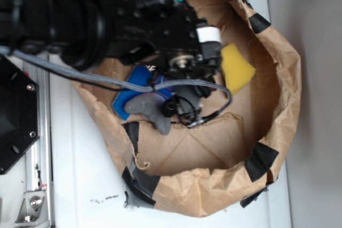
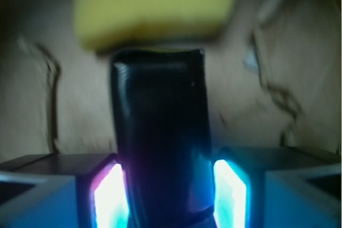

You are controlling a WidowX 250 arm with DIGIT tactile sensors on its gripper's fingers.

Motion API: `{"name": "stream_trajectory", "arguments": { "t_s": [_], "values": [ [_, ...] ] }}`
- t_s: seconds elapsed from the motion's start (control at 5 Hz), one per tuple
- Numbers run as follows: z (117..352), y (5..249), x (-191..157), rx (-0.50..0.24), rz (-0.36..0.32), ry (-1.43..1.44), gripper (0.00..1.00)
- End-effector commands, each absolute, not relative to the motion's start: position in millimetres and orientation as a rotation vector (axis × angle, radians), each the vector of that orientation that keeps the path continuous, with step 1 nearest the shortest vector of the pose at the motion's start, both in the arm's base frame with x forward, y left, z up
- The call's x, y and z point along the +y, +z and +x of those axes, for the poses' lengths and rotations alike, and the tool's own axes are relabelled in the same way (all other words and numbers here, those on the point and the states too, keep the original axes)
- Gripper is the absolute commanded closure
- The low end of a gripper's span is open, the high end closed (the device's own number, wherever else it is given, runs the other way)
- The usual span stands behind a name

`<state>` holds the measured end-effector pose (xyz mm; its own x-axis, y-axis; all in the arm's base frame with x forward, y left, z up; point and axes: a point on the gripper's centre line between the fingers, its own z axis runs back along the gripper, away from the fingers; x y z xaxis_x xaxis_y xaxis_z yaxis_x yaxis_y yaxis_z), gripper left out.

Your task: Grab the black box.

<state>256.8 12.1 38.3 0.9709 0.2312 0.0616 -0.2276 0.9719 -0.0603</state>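
End effector (image 2: 165,185) fingers flanking box.

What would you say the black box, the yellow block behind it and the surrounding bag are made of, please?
Black box: probably smooth plastic, since it shows a glossy sheen and rounded edges. Yellow block: likely foam sponge, matte and soft-edged, though blurred. Bag: brown paper, crumpled and creased, patched with black tape.

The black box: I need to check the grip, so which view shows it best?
The wrist view: the black box fills the middle, between the gripper fingers. In the exterior view the arm hides it.
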Motion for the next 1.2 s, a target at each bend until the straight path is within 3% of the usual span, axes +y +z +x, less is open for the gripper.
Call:
{"name": "stream_trajectory", "arguments": {
  "t_s": [0.0,0.2,0.4,0.6,0.8,1.0],
  "values": [
    [253.2,49.9,15.1,-0.130,-0.035,0.240,1.00],
    [251.8,65.1,18.3,-0.138,-0.040,0.249,1.00],
    [280.6,109.2,28.0,-0.130,-0.107,0.266,1.00],
    [289.2,158.4,24.8,-0.125,-0.173,0.243,1.00],
    [291.1,176.5,18.6,-0.138,-0.160,0.212,1.00],
    [287.6,167.2,18.7,-0.137,-0.108,0.188,1.00]
  ]
}}
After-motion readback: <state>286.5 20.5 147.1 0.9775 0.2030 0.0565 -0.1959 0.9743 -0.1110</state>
